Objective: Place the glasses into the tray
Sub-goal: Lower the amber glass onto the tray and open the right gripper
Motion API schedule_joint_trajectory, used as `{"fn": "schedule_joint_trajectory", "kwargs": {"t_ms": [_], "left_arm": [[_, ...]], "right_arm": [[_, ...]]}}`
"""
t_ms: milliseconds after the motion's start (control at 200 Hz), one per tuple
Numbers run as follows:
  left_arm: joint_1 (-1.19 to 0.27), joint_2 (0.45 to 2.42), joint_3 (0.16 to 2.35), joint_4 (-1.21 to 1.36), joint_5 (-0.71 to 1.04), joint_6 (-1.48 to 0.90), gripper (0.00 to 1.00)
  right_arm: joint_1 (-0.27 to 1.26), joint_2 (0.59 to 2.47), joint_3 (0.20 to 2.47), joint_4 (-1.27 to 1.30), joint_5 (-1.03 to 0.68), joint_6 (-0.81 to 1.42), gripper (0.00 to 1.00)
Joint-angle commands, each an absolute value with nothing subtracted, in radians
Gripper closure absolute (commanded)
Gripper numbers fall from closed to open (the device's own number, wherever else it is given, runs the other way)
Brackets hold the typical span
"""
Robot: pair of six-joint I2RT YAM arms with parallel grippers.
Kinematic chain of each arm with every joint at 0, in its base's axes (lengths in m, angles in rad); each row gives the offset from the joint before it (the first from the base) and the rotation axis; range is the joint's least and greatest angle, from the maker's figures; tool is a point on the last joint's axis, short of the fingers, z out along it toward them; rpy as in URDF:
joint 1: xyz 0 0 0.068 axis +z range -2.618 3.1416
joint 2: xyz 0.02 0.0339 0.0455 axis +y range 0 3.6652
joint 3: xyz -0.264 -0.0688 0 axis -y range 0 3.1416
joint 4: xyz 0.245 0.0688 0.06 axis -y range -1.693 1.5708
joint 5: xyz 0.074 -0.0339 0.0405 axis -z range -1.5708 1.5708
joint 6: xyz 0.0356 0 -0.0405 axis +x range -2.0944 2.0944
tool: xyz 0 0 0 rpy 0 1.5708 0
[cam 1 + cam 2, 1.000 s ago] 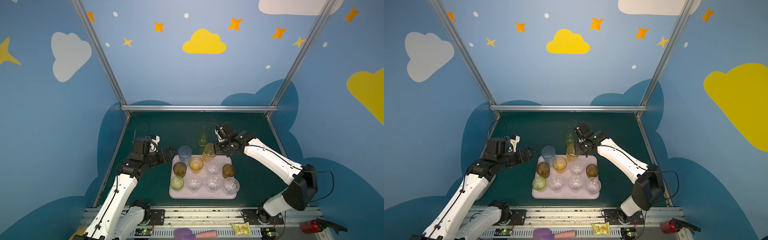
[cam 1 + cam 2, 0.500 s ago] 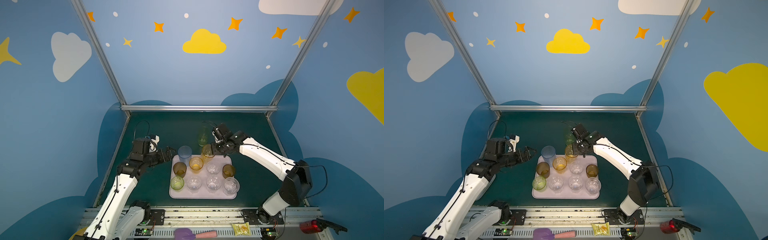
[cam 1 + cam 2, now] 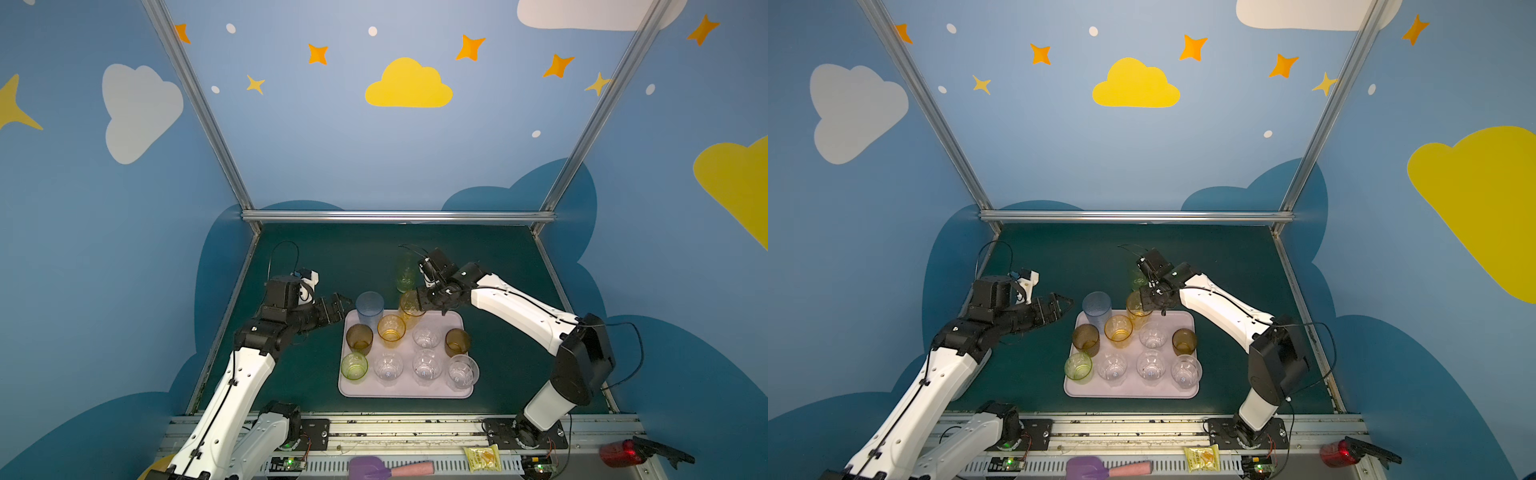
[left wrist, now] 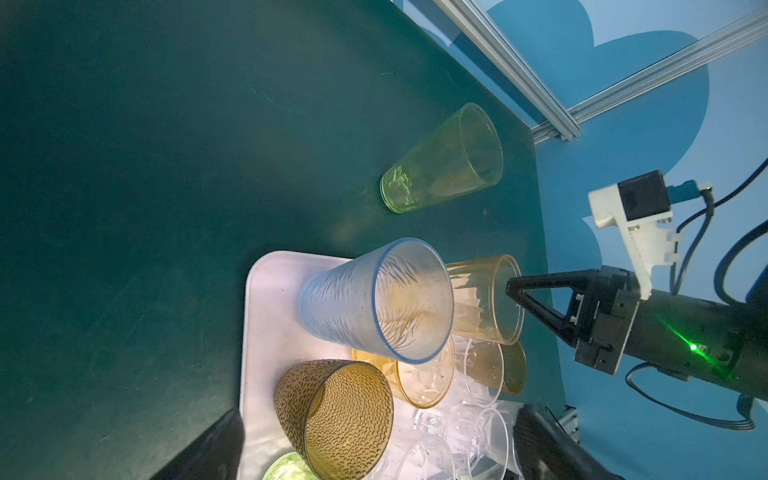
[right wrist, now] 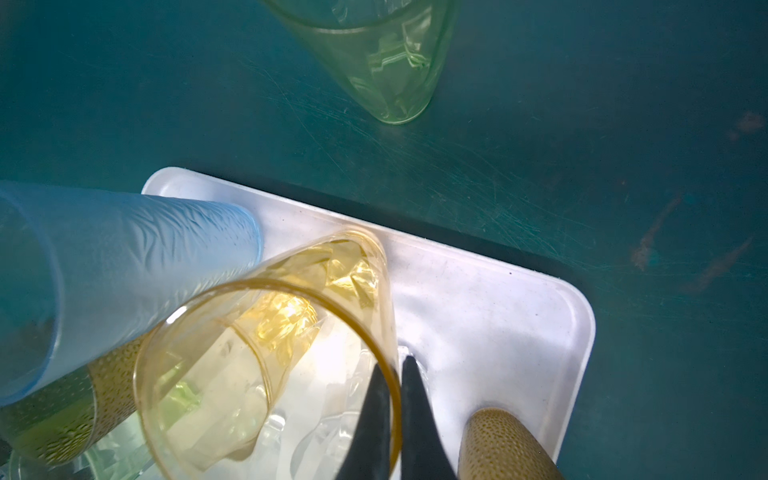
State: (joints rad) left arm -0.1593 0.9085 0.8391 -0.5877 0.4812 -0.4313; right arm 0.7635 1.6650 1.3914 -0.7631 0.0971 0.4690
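tray (image 5: 478, 291): smooth pale plastic, soft sheen, faint scuffs
tall blue tumbler (image 4: 353, 299): frosted, translucent, wavy ribbed relief
tall yellow tumbler (image 5: 266, 365): clear, glossy, faceted toward the base
tall green tumbler (image 4: 440, 162): clear, glossy, smooth wall
brown tumbler (image 4: 336, 411): transparent, glossy, covered in small dimples
table top (image 5: 582, 145): matt dark green, finely scratched
frame rails (image 3: 395, 216): bare brushed metal

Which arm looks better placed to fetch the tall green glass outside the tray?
Probably right: the right gripper is closest to the tall green glass, once it sets down the yellow glass it pinches. The left gripper is open and empty, but farther, beside the blue glass.
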Motion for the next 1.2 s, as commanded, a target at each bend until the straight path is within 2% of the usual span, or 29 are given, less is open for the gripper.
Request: {"fn": "schedule_joint_trajectory", "kwargs": {"t_ms": [0, 881, 1097, 1197], "left_arm": [[-0.156, 0.910, 0.832, -0.592, 0.477, -0.433, 0.00], [-0.156, 0.916, 0.833, -0.595, 0.481, -0.434, 0.00], [-0.157, 0.916, 0.834, -0.595, 0.482, -0.434, 0.00], [-0.157, 0.916, 0.833, -0.595, 0.482, -0.435, 0.00]], "right_arm": [[0.776, 1.680, 1.435, -0.743, 0.081, 0.483, 1.00], [0.793, 1.753, 1.482, -0.776, 0.083, 0.473, 1.00], [0.796, 1.755, 1.488, -0.784, 0.083, 0.472, 0.87], [0.796, 1.755, 1.491, -0.790, 0.087, 0.472, 0.75]]}}
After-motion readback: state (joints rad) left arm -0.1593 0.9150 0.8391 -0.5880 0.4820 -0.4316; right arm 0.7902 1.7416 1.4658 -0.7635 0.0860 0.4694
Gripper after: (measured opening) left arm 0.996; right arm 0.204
